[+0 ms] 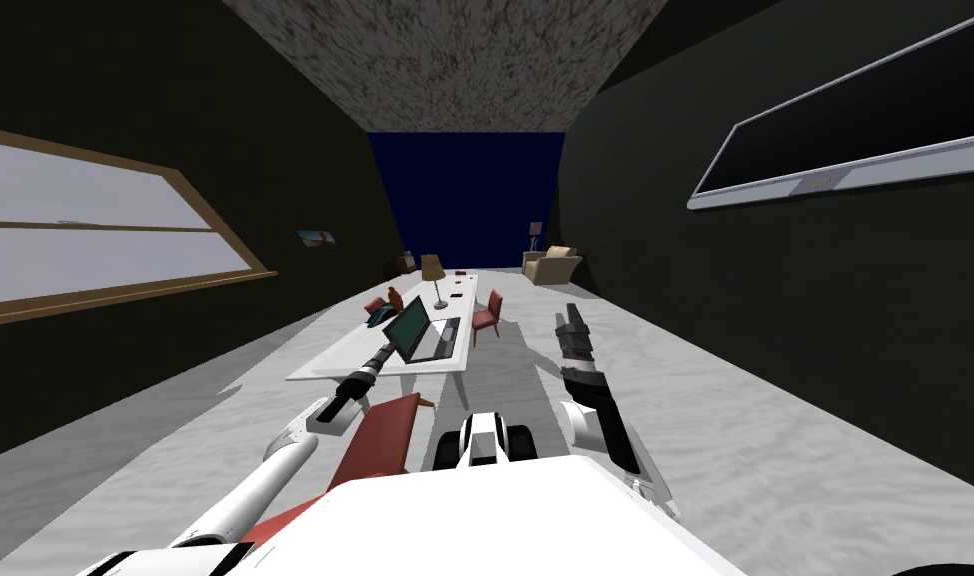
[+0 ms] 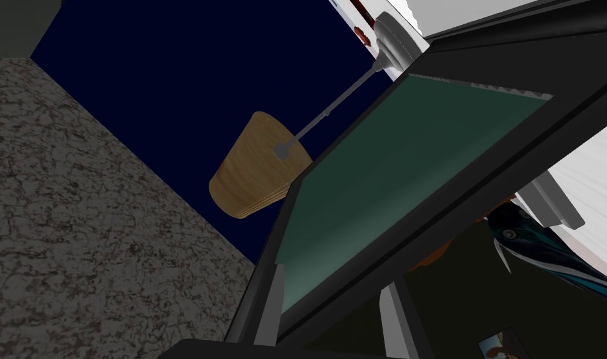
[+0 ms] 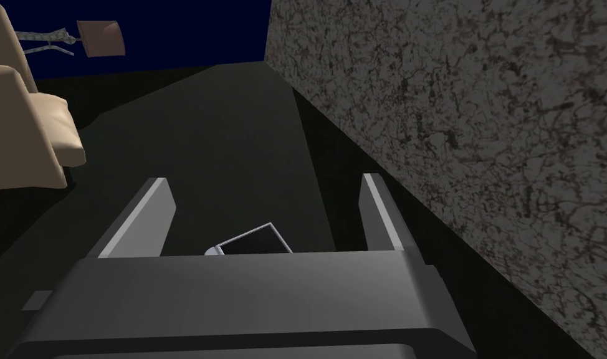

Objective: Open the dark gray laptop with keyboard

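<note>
A dark laptop [image 1: 422, 333] stands on a long white table [image 1: 327, 364] with its lid raised, green screen [image 2: 408, 181] showing and the keyboard half flat on the tabletop. My left arm reaches forward to the lid's near edge. In the left wrist view my left gripper [image 2: 334, 311] straddles the lid's black frame, one finger [image 2: 277, 302] on the screen side and the other behind it, still partly open around the lid. The same gripper [image 1: 386, 351] shows small in the head view. My right gripper [image 1: 572, 316] hangs raised to the right of the table, open [image 3: 262, 215] and holding nothing.
A lamp with a wooden shade [image 1: 433, 268] stands behind the laptop, and a teal object [image 1: 380, 317] lies left of it. Red chairs stand at the table's near end [image 1: 380, 440] and right side [image 1: 488, 315]. A beige armchair [image 1: 552, 265] sits at the far wall.
</note>
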